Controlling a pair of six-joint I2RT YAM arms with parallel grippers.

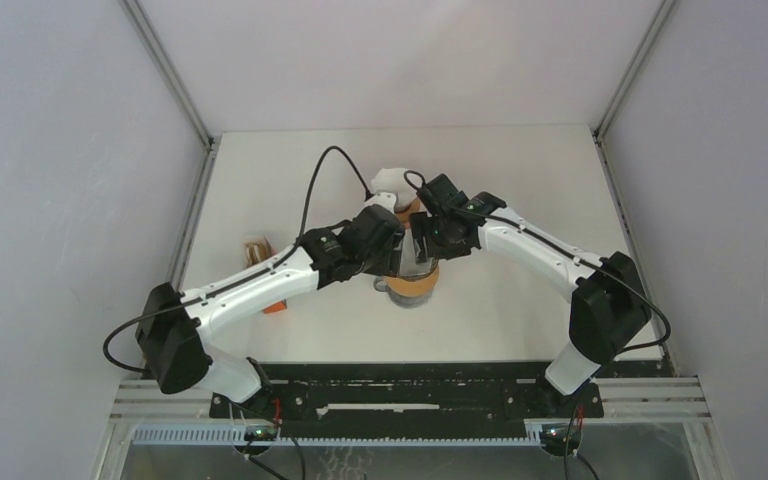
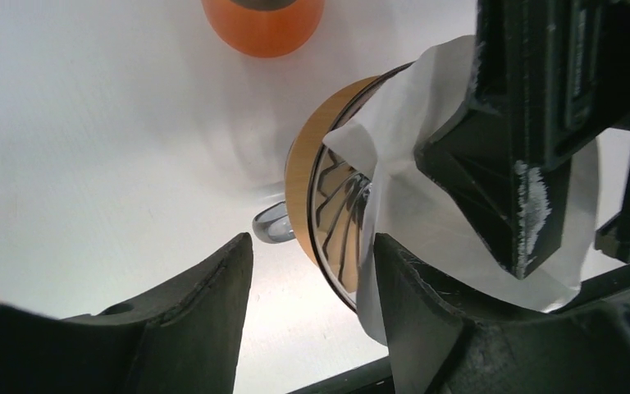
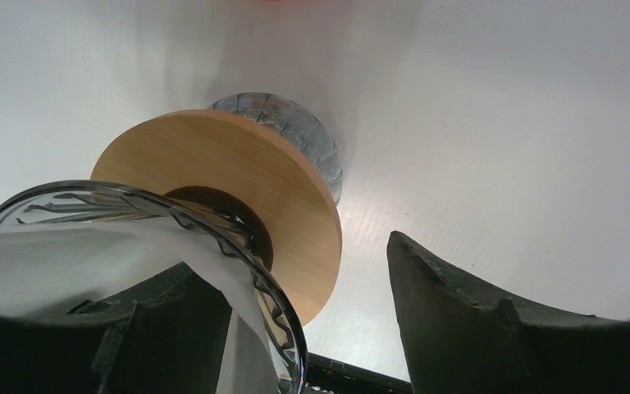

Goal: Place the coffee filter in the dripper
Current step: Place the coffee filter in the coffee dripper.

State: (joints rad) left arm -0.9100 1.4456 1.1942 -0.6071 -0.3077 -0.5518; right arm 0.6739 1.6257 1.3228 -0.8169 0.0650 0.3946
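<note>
Coffee filter [image 2: 402, 197] sits in the mouth of the dripper [image 1: 415, 282], centre of the top view, but it isn't seated. The paper is crumpled and one edge spills over the glass rim toward the lower right of the left wrist frame.

Left gripper [image 2: 312, 254]: fingers spread, straddling the rim, one outside and one against the paper. No pinch that I can see.

Right gripper [image 3: 295, 279]: also spread, one finger inside the filter, the other outside near the wooden collar [image 3: 213, 164].

Step in hand, my read: bedding the filter into the cone.

Next move should press the paper flat against the ribbed wall and tuck in the overhang. Then lift both fingers straight out so they don't drag it. A sideways shove could likely tip the dripper.
</note>
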